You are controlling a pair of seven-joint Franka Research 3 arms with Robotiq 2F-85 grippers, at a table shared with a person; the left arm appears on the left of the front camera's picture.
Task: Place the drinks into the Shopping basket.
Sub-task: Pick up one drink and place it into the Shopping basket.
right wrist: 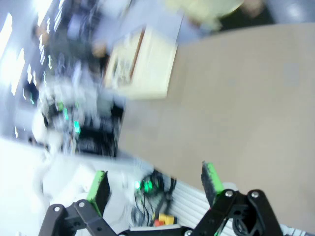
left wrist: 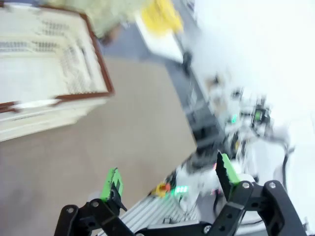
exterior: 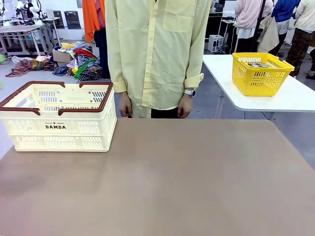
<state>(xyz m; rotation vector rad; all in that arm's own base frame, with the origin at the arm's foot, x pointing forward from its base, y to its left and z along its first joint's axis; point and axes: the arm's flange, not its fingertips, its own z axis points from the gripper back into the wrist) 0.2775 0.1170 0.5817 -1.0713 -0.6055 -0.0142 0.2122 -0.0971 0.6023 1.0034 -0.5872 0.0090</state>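
Observation:
The Shopping basket point(exterior: 59, 115), cream-white with a reddish-brown rim and "DAMDA" on its side, stands at the far left of the brown table; its inside looks bare. It also appears, blurred, in the left wrist view point(left wrist: 47, 83) and the right wrist view point(right wrist: 140, 66). The drinks are in the yellow basket at the back right. My left gripper point(left wrist: 170, 179) hangs open above the table's near edge, nothing between its green pads. My right gripper point(right wrist: 155, 184) is open too, with nothing between its pads, over the table's edge and the robot base.
A person in a pale yellow shirt point(exterior: 155, 54) stands at the far side, hands down by the table edge. A yellow mesh basket point(exterior: 261, 73) sits on a white table at the back right. Both wrist views are motion-blurred.

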